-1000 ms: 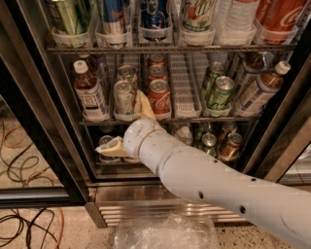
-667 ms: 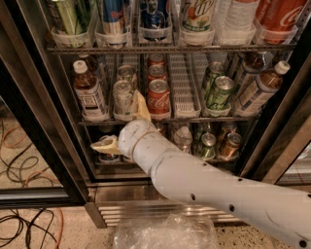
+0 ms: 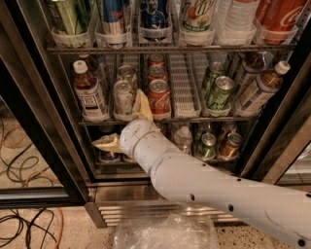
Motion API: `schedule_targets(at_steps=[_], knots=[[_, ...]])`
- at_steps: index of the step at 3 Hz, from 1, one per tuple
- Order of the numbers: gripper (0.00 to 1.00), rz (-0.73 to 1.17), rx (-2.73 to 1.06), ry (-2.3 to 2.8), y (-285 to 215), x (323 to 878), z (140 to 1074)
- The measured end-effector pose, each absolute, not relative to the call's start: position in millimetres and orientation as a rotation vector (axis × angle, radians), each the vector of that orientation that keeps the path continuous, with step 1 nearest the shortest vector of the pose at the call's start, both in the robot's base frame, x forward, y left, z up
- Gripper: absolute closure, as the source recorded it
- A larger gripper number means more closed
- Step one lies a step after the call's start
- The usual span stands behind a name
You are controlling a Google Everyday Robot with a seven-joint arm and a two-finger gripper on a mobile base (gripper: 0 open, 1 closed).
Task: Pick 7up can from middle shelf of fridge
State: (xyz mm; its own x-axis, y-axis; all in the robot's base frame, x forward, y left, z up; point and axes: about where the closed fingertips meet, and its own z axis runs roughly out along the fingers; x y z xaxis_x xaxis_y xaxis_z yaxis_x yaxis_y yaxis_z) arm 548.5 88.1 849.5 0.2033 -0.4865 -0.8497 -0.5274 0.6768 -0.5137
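Reaching into the fridge (image 3: 38,114) from the lower right, the white arm (image 3: 214,192) ends in the gripper (image 3: 117,119), which sits at the front edge of the middle shelf (image 3: 184,115). Its two cream fingers (image 3: 142,103) are spread wide with nothing between them: one points up in front of the gap between the 7up can (image 3: 123,97) and the red can (image 3: 159,97), the other points left below the rack. Whether the upper finger touches either can cannot be told

The 7up can stands upright at the front of the second lane from the left, pale silver with a shiny top; its lettering is too small to read. A second silver can top (image 3: 127,73) shows in the same lane behind it. The red can just to its right carries the white Coca-Cola script. Next over is a bare white slotted lane tray (image 3: 183,80), then two green cans (image 3: 219,91). A brown drink bottle with a white cap (image 3: 89,91) stands in the leftmost lane, and labelled bottles (image 3: 262,90) lean at the far right

On the rack above, a large red can (image 3: 284,13) shows part of the Coca-Cola script. Small cans (image 3: 209,145) sit on the lowest rack. Cables (image 3: 22,146) lie on the floor at the left
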Motion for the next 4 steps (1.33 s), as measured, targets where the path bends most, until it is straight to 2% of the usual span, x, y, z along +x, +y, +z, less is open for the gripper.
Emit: schedule_targets(at_steps=[1, 4], knots=[[0.0, 0.033, -0.87, 1.373, 92, 579, 853], [0.0, -0.008, -0.819, 1.358, 88, 615, 849]])
